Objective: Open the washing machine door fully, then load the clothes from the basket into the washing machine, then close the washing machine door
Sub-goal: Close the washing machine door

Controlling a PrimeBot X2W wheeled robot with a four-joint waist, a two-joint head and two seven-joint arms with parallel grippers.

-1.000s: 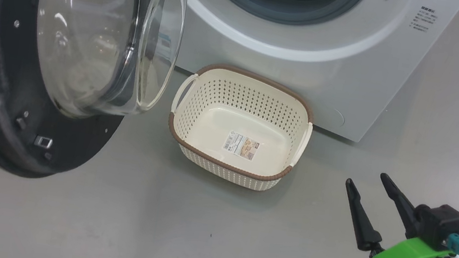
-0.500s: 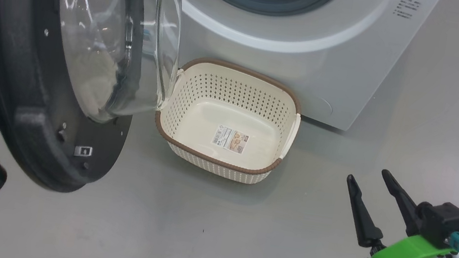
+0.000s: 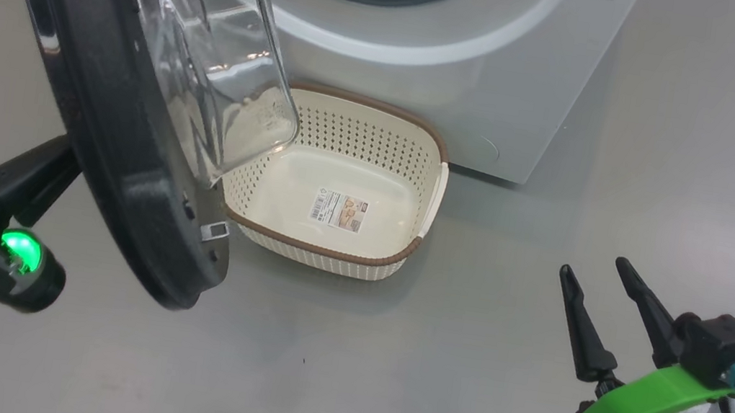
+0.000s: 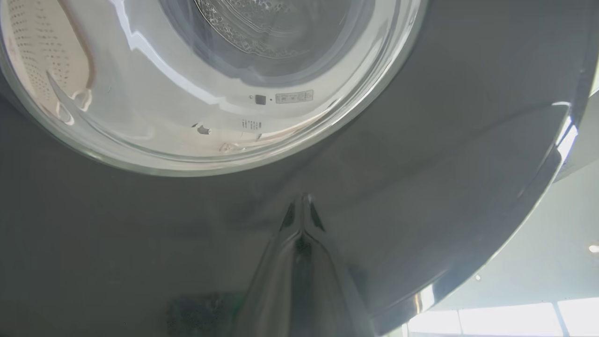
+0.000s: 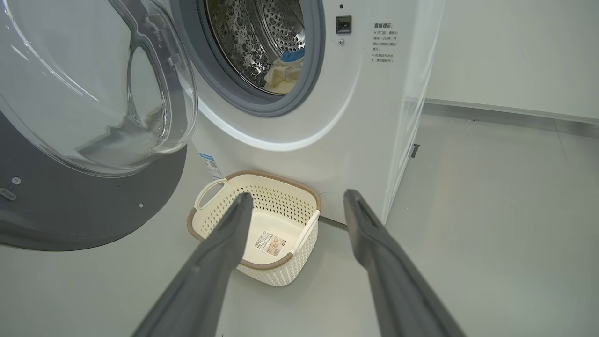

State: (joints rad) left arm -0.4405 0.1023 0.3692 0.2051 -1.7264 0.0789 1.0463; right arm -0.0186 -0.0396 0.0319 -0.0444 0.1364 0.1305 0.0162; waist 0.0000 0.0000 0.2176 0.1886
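The washing machine door (image 3: 121, 148) stands partly open, its glass bowl overlapping the left end of the basket (image 3: 374, 164). My left gripper (image 3: 52, 168) is behind the door, shut, with its fingertips (image 4: 302, 234) pressed against the glossy black outer rim (image 4: 421, 187). The cream basket (image 5: 281, 220) sits on the floor against the white washing machine (image 3: 442, 94), with just a label on its bottom. Pale yellow clothes (image 5: 281, 77) and a blue piece (image 5: 293, 55) lie in the steel drum (image 5: 262, 32). My right gripper (image 3: 593, 267) hovers open to the right of the basket, holding nothing.
Grey floor (image 3: 460, 366) spreads in front of the machine and to its right. A white wall (image 5: 514, 51) runs behind the machine's right side. The door latch (image 3: 215, 233) sticks out at the door's lower edge, close to the basket's near left corner.
The door has swung toward the machine, and its glass now covers the basket's left end. My left gripper followed behind it, rightward. The head camera shifted; the right gripper moved along with it, rightward.
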